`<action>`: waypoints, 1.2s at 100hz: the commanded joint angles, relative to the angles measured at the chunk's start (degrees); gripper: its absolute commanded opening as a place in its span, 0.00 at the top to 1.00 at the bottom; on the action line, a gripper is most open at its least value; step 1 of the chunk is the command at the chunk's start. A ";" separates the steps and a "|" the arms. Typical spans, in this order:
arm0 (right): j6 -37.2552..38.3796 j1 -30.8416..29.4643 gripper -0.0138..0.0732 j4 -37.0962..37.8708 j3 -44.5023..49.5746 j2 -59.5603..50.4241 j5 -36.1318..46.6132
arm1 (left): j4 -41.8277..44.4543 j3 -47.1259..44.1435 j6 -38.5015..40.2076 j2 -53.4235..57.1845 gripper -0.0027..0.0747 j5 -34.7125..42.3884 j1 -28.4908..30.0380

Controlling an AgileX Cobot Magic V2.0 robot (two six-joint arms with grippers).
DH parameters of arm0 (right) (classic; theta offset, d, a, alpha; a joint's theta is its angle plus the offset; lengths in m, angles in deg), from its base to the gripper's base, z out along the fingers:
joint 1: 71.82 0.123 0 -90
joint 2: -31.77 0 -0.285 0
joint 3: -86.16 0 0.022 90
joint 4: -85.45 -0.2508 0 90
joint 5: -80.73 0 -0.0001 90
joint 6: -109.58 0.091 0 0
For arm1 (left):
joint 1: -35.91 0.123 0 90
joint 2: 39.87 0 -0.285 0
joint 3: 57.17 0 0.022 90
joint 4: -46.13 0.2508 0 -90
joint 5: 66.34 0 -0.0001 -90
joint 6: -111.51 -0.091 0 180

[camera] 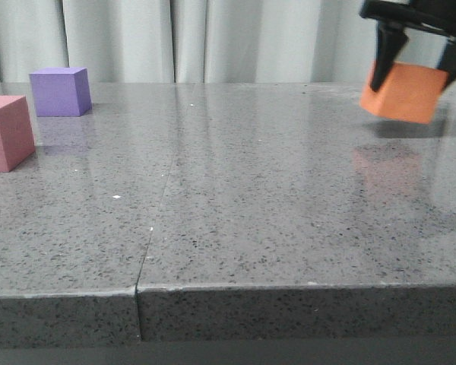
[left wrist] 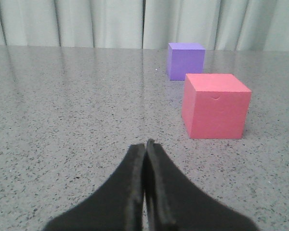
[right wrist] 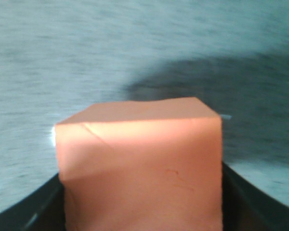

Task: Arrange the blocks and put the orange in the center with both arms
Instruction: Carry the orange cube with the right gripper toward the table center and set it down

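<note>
My right gripper [camera: 414, 72] hangs above the table at the far right, shut on the orange cube [camera: 405, 93], which is lifted and tilted. In the right wrist view the orange cube [right wrist: 139, 163] fills the space between the black fingers [right wrist: 241, 197]. The purple cube [camera: 59, 91] sits at the back left, and the dusty pink cube [camera: 6, 132] stands nearer, at the left edge. In the left wrist view my left gripper [left wrist: 145, 147] is shut on nothing, low over the tabletop, short of the pink cube [left wrist: 215, 106] and the purple cube [left wrist: 185, 60] beyond it.
The speckled grey stone tabletop [camera: 235, 190] has a seam running toward its front edge [camera: 289, 287]. Pale curtains [camera: 213, 38] hang behind the table. The lifted cube casts a shadow and reflection [camera: 387, 171] on the stone.
</note>
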 commanded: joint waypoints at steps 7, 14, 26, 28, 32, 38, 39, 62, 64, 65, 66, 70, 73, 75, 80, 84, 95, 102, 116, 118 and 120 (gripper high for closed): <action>-0.62 4.99 0.54 -1.86 -5.97 -3.28 -1.34 | -0.59 -2.36 0.05 1.71 0.99 4.41 0.16; -0.57 7.83 0.54 -1.86 -8.00 -2.84 -1.51 | -0.59 -2.36 0.05 1.71 0.99 4.41 0.16; 0.54 12.56 0.54 -1.86 -12.30 -0.54 -3.34 | -0.59 -2.36 0.05 1.71 0.99 4.41 0.16; 0.89 13.37 0.54 -1.86 -13.24 -0.02 -3.74 | -0.59 -2.36 0.05 1.71 0.99 4.41 0.16; 1.60 14.95 0.54 -1.86 -14.75 1.05 -4.27 | -0.59 -2.36 0.05 1.71 0.99 4.41 0.16; 2.28 16.90 0.54 -1.86 -17.20 2.76 -4.42 | -0.59 -2.36 0.05 1.71 0.99 4.41 0.16; 2.45 17.35 0.54 -1.86 -17.45 2.95 -4.37 | -0.59 -2.36 0.05 1.71 0.99 4.41 0.16; 10.26 20.63 0.54 -1.86 -23.96 8.63 -4.11 | -0.59 -2.36 0.05 1.71 0.99 4.41 0.16; 11.07 20.63 0.54 -1.86 -24.13 9.01 -4.11 | -0.59 -2.36 0.05 1.71 0.99 4.41 0.16; 11.60 20.63 0.54 -1.86 -24.14 9.22 -4.11 | -0.59 -2.36 0.05 1.71 0.99 4.41 0.16; 11.81 20.63 0.54 -1.86 -24.21 9.34 -4.11 | -0.59 -2.36 0.05 1.71 0.99 4.41 0.16; 12.88 20.63 0.54 -1.80 -24.22 9.96 -4.06 | -0.59 -2.36 0.05 1.71 0.99 4.41 0.16; 13.22 20.63 0.54 -1.80 -24.27 10.24 -4.06 | -0.59 -2.36 0.05 1.71 0.99 4.41 0.16; 13.46 20.63 0.54 -1.74 -24.27 10.53 -4.06 | -0.59 -2.36 0.05 1.71 0.99 4.41 0.16; 14.05 20.63 0.54 -1.66 -24.27 11.03 -4.06 | -0.59 -2.36 0.05 1.71 0.99 4.41 0.16; 14.47 20.63 0.54 -1.61 -24.27 11.32 -4.06 | -0.59 -2.36 0.05 1.71 0.99 4.41 0.16; 14.52 20.63 0.53 -1.47 -24.27 11.49 -3.32 | -0.59 -2.36 0.05 1.71 0.99 4.41 0.16; 14.52 20.63 0.53 -1.47 -24.27 11.49 -3.11 | -0.59 -2.36 0.05 1.71 0.99 4.41 0.16; 15.21 20.63 0.53 -1.47 -24.27 11.55 -3.17 | -0.59 -2.36 0.05 1.71 0.99 4.41 0.16; 15.49 20.63 0.53 -1.47 -24.27 11.55 -3.17 | -0.59 -2.36 0.05 1.71 0.99 4.41 0.16; 15.89 20.63 0.53 -1.47 -24.27 11.55 -3.17 | -0.59 -2.36 0.05 1.71 0.99 4.41 0.16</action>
